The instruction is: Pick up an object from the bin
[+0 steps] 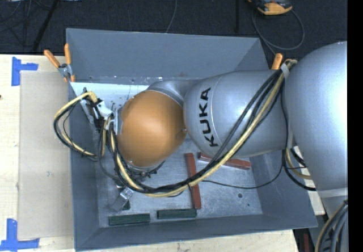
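Hanging low over the bin's near-left corner, with nothing lifted yet

The gripper (123, 196) is sitting close to the floor of the grey metal bin (164, 55), tucked under the arm's orange cover (150, 129), and whether it is open or closed I cannot tell (the cover and cables are hiding too much of it). Nothing is showing in its grasp, so by my judgement the task is standing at the approach step. The nearest thing is lying just below it in the view: a dark green bar (129, 219), flat, slim and straight, resting along the near wall, with a second green bar (177, 214) lying end to end beside it. Two reddish-brown sticks (196, 197) are meeting at an angle nearer the middle, partly under the arm. All are looking rigid and matte against the dull, scuffed metal. A flat bar hugging the floor is calling for a low, square descent, with the grip closing across its narrow width
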`<state>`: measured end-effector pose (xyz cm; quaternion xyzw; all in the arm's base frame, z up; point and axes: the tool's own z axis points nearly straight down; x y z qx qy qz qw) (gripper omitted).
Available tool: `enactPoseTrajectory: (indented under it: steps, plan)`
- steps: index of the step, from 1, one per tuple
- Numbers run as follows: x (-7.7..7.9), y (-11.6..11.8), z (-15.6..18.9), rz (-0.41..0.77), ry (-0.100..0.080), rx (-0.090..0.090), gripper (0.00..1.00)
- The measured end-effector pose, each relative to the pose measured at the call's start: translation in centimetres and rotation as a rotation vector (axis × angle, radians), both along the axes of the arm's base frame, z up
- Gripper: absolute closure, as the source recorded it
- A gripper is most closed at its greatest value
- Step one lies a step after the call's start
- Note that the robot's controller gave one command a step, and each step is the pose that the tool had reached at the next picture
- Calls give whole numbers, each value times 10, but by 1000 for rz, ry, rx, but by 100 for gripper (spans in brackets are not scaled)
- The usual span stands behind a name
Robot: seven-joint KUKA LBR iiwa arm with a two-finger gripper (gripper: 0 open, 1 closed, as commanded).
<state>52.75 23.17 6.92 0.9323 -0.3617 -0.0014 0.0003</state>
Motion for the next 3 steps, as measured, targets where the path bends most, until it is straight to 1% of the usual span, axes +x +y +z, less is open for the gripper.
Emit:
enactPoseTrajectory:
  steps: [1, 2, 3]
  plan:
    - [0, 0, 0, -5, 2, 0, 100]
    - [-1, 0, 8, -12, 1, 1, 100]
    - [-1, 2, 59, -18, -4, 2, 100]
